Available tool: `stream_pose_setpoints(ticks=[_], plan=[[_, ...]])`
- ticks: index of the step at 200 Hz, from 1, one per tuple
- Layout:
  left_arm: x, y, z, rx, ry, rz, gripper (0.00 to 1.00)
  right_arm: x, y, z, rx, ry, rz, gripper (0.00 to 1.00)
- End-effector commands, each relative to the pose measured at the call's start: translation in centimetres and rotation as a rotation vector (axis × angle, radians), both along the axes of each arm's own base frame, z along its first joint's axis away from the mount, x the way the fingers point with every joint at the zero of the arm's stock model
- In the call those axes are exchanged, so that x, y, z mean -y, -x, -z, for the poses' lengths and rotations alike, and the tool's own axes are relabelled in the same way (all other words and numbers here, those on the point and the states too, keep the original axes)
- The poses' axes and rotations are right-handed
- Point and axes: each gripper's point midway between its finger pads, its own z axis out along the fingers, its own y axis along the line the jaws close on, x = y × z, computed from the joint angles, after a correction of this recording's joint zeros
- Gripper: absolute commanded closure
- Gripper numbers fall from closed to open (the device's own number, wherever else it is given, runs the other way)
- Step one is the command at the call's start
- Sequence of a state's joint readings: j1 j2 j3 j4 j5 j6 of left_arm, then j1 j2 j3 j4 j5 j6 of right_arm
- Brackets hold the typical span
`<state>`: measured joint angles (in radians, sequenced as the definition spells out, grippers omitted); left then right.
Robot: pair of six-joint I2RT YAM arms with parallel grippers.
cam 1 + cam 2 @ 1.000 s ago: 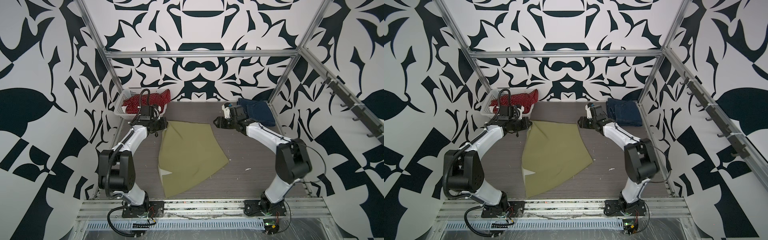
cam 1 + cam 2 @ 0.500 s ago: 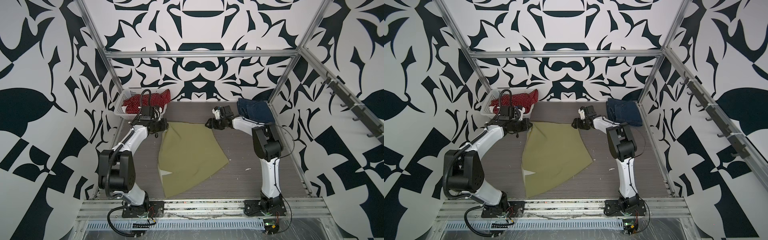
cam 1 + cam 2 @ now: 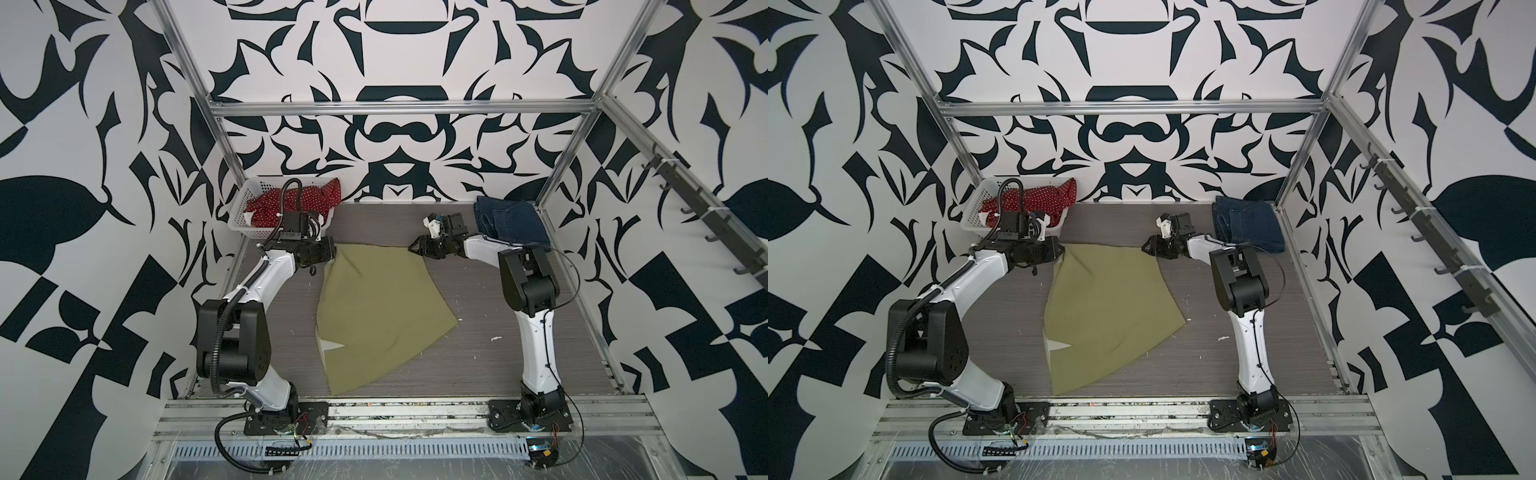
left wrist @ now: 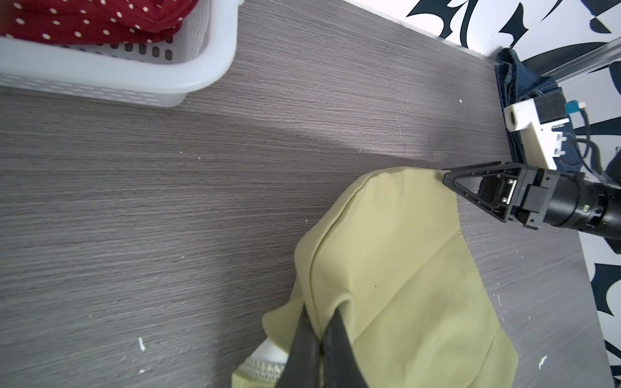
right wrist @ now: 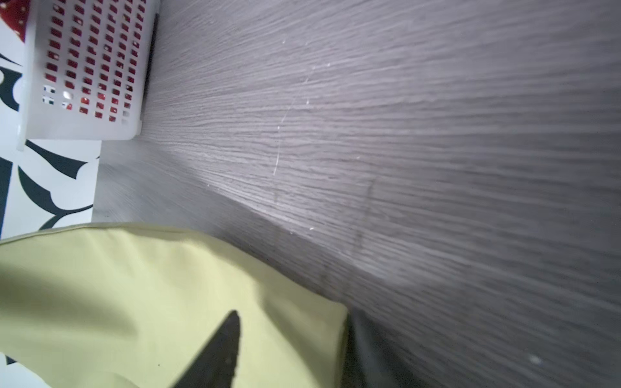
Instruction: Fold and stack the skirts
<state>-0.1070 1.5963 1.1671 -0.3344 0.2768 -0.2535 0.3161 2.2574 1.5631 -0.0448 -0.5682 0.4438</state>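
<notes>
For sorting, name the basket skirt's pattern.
Red skirt: white polka dots; left wrist view shows it best.

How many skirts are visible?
3. The olive-green skirt lies spread on the table; the red dotted skirt is in the white basket; the denim skirt lies folded at the far right corner. The basket may hide more.
</notes>
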Motion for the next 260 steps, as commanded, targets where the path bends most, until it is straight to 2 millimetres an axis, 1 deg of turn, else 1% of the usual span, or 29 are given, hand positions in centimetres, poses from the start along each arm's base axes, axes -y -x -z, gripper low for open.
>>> stream_pose_setpoints(ticks=[1,17,29,49,59,83,86,88,90,96,105,126,135,152,167,184,196,208,237,260], plan=[[-0.1,-0.2,-0.8,0.011,-0.014,0.001,1.0,-1.1,-0.5,-2.5,0.045,-0.052,-0.021,0.65],[-0.4,-0.2,-1.0,0.013,-0.037,-0.003,1.0,-0.9,-0.5,-3.5,0.057,-0.049,-0.015,0.81],[-0.8,-0.2,-1.4,0.017,-0.062,-0.007,1.0,-0.4,-0.5,-4.7,0.07,-0.039,0.002,0.88],[-1.4,0.0,-2.3,0.03,-0.109,-0.01,1.0,0.9,-0.4,-8.0,0.122,-0.046,0.036,0.94],[-1.7,0.0,-3.0,0.04,-0.129,-0.009,1.0,1.7,-0.4,-10.2,0.163,-0.057,0.056,1.0],[-2.5,0.4,-4.5,0.066,-0.178,-0.019,1.0,3.5,0.4,-15.2,0.254,-0.061,0.088,1.0],[-2.5,0.4,-4.8,0.071,-0.182,-0.019,1.0,3.7,0.5,-15.6,0.259,-0.059,0.091,1.0],[-2.6,0.4,-5.0,0.076,-0.185,-0.02,1.0,3.9,0.7,-16.4,0.273,-0.064,0.092,1.0],[-2.6,0.5,-5.1,0.078,-0.188,-0.019,0.99,4.0,0.8,-16.8,0.281,-0.064,0.094,1.0],[-2.7,0.6,-5.6,0.086,-0.191,-0.019,0.99,4.4,1.1,-17.6,0.294,-0.063,0.1,1.0],[-2.8,0.8,-6.5,0.102,-0.199,-0.02,0.99,5.2,1.8,-19.3,0.326,-0.065,0.112,1.0],[-3.1,1.2,-8.9,0.16,-0.214,-0.027,0.98,7.5,3.2,-22.3,0.382,-0.064,0.162,1.0],[-3.2,1.3,-9.9,0.188,-0.218,-0.027,0.98,8.2,4.0,-23.5,0.403,-0.067,0.17,1.0],[-3.1,1.4,-12.2,0.25,-0.213,-0.025,0.96,9.1,5.5,-25.7,0.444,-0.055,0.18,1.0],[-2.8,1.4,-14.0,0.297,-0.194,-0.019,0.95,9.5,6.7,-27.5,0.488,-0.059,0.184,1.0],[-2.3,1.3,-15.8,0.353,-0.162,-0.008,0.93,9.7,7.9,-28.9,0.515,-0.074,0.186,1.0],[-1.9,1.2,-17.0,0.391,-0.139,0.004,0.92,9.8,8.5,-29.6,0.528,-0.08,0.191,1.0],[-1.6,0.9,-17.7,0.41,-0.124,0.013,0.92,10.2,9.0,-30.1,0.534,-0.078,0.206,1.0],[-0.9,0.7,-19.5,0.446,-0.087,0.032,0.92,10.8,10.6,-32.5,0.586,-0.083,0.222,1.0],[-0.3,0.6,-21.6,0.517,-0.064,0.064,0.92,11.4,11.3,-33.9,0.615,-0.054,0.239,1.0]])
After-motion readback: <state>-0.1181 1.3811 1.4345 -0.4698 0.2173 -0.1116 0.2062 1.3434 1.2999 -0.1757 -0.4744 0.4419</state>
